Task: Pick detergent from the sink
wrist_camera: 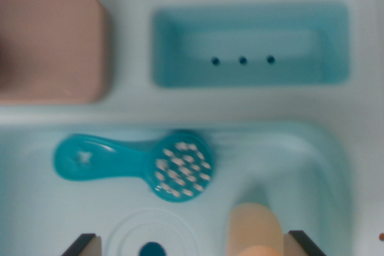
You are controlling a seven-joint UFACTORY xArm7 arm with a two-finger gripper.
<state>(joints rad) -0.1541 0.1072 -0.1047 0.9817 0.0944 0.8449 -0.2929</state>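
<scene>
A pale peach-orange detergent bottle [256,229] stands in the light blue sink basin [312,166], at the bottom of the wrist view, right of centre. Its lower part runs out of frame. Two dark-edged fingertips [84,245] of my gripper [193,245] show at the bottom corners, set wide apart, so the gripper is open. The bottle lies between them, close to the right fingertip [302,243]. Whether that finger touches it is unclear. The picture is blurred.
A teal dish brush [138,166] with white bristles lies across the basin's upper left. A round drain [151,238] sits at the bottom centre. Behind the basin are a pink sponge-like pad [51,46] at left and a teal recessed tray [252,43] with three holes.
</scene>
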